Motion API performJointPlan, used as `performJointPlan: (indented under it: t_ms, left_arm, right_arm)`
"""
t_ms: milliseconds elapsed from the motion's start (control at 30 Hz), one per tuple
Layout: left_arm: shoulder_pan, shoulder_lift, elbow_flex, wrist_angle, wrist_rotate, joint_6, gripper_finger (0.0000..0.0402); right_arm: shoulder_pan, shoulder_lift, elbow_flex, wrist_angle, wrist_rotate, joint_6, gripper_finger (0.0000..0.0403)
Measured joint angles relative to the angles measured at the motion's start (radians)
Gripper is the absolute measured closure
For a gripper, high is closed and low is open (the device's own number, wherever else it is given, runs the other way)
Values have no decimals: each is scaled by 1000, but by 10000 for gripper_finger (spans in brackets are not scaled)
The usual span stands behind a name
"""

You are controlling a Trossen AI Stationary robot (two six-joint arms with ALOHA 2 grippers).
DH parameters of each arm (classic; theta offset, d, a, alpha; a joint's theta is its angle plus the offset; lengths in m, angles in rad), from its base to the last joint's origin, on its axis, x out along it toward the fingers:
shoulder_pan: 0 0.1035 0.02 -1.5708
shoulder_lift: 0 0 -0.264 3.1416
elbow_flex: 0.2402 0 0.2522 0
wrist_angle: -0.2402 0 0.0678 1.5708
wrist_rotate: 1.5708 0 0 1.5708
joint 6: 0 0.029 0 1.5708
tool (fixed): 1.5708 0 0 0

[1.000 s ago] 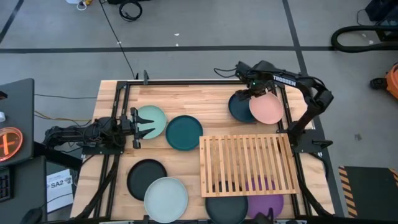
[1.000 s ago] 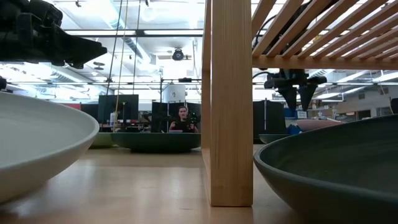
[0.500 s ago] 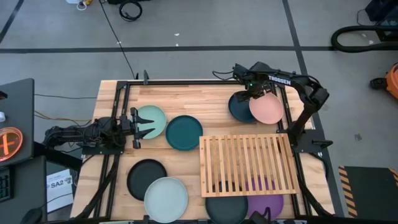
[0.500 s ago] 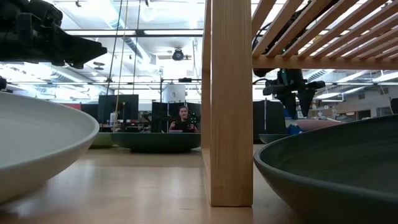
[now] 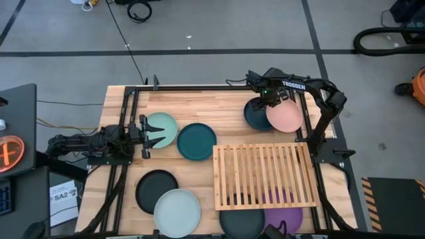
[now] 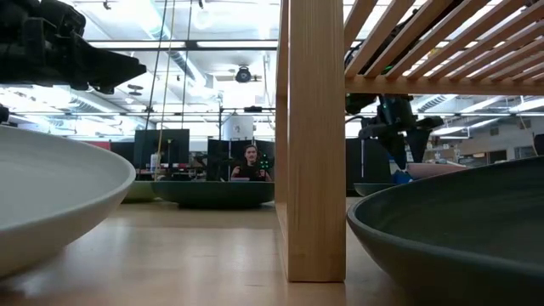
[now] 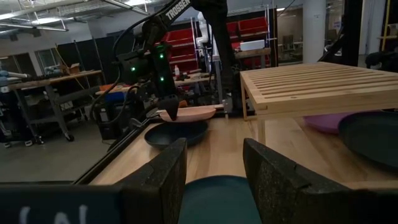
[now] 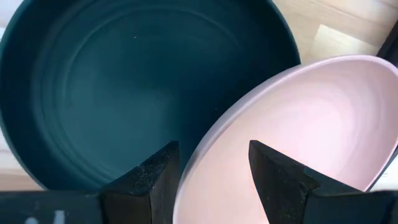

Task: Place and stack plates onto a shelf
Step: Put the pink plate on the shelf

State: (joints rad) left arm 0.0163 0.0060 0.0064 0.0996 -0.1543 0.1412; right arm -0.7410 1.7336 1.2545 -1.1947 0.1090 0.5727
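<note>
**Right gripper straddles the pink plate's rim at the table's far end**

The table [image 5: 199,99] carries the slatted shelf [image 5: 263,176], which hides parts of a dark plate [image 5: 240,219] and a purple plate [image 5: 284,216] beneath it; the dark one is also cut off at the picture's edge. No plate lies on the shelf. In the open lie a pale plate [image 5: 177,212], a black plate [image 5: 157,187], a teal plate [image 5: 196,141] and a mint plate [image 5: 163,129].

The pink plate [image 8: 298,137] overlaps a navy plate [image 8: 124,87]. The right gripper [image 8: 211,168] has its fingers spread, one either side of the pink rim; contact cannot be made out. The left gripper [image 7: 214,168] waits, fingers apart and holding nothing, over the mint plate.
</note>
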Motion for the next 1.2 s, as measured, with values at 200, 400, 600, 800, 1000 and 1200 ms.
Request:
performJointPlan:
  t_ms: [200, 400, 600, 800, 1000, 1200]
  left_arm:
    - [0, 0, 0, 0, 0, 0, 237]
    - [0, 0, 0, 0, 0, 0, 237]
    - [0, 0, 0, 0, 0, 0, 237]
    - [0, 0, 0, 1, 0, 0, 237]
    - [0, 0, 0, 0, 0, 0, 237]
    - [0, 0, 0, 1, 0, 0, 237]
  right_arm:
    - [0, 0, 0, -1, 1, 0, 204]
    - [2, 0, 0, -1, 1, 1, 204]
    - [3, -1, -37, 12, 2, 1, 204]
    - [2, 0, -89, 40, 3, 1, 204]
    - [2, 0, -90, 57, 4, 1, 229]
    - [2, 0, -90, 57, 5, 1, 281]
